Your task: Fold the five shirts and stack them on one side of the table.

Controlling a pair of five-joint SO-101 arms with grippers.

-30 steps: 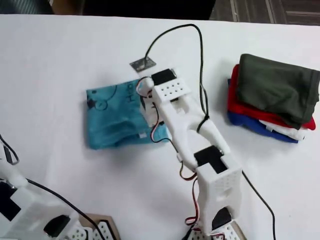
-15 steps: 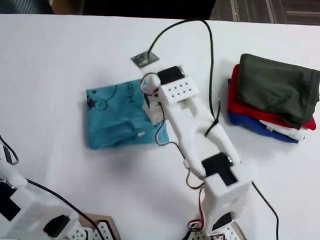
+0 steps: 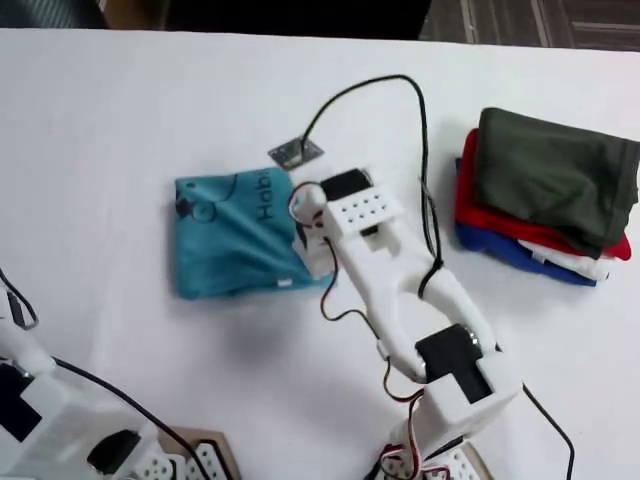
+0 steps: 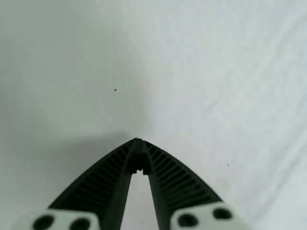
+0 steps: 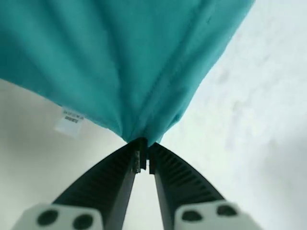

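- While the right gripper [image 5: 145, 147] is pinched tight on a gathered fold of the teal shirt [image 3: 235, 235], its two dark fingers meet at the tips with the cloth bunched between them.
- That shirt lies folded flat on the white table [image 3: 110, 110], a little toward 9 o'clock of the table's middle in the high view, with the grip on its 3 o'clock edge.
- A small white label [image 5: 69, 120] sticks out from the shirt's edge near the grip.
- The right arm [image 3: 400, 290] stretches from 6 o'clock toward 11 o'clock, ending at the shirt.
- A stack of folded shirts [image 3: 545, 190] sits at the 3 o'clock side, well apart from the teal one: olive green on top, red under it, white and blue lowest.
- A small grey patch [image 3: 295, 152] lies just off the teal shirt's 1 o'clock corner, and a black cable [image 3: 415, 110] arcs between shirt and stack.
- The left gripper [image 4: 137, 143] is drawn narrow, tips touching, with nothing held, over bare table; the left arm [image 3: 50, 420] sits at 7 o'clock.
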